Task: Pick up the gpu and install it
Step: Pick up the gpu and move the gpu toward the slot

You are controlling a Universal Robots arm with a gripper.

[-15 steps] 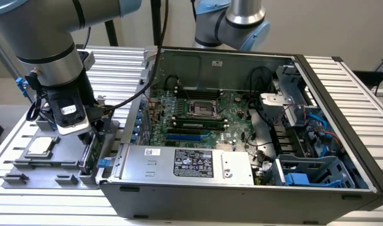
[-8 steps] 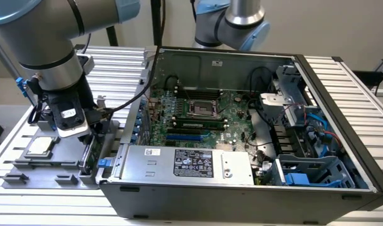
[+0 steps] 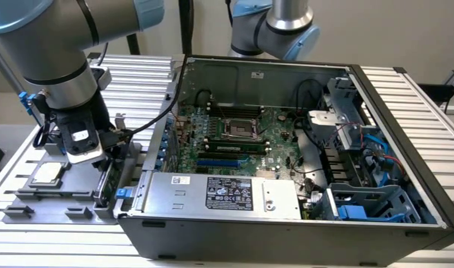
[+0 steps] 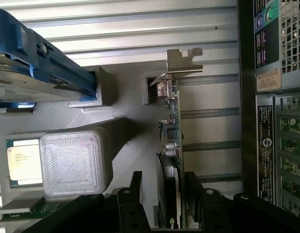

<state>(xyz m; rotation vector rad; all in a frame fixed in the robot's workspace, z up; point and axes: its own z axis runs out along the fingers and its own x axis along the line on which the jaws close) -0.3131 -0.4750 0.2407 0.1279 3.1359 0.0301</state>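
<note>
We see the two dark fingers [image 4: 135,191] spread apart, one on either side of the gpu [image 4: 173,141], with a clear gap on at least one side, so the gripper [image 4: 164,177] straddles the card without clamping it. The gpu stands on its long edge in a slot of the grey holder tray [image 4: 125,131], showing us only its thin top edge. Its long axis runs straight out from between the fingers to the silvery end bracket [image 4: 183,60], which points away from the gripper.

In the exterior view the gripper [image 3: 102,152] hangs low over the tray [image 3: 33,196], and the gpu [image 3: 102,181] lies lengthwise alongside the outer wall of the open computer case [image 3: 212,240], just beside it.

Further out in the tray, we find a square silver chip [image 4: 22,162] and a hard drive [image 4: 18,82] with blue rails. Tray and case rest on a table [image 3: 413,106] of aluminium slats.
</note>
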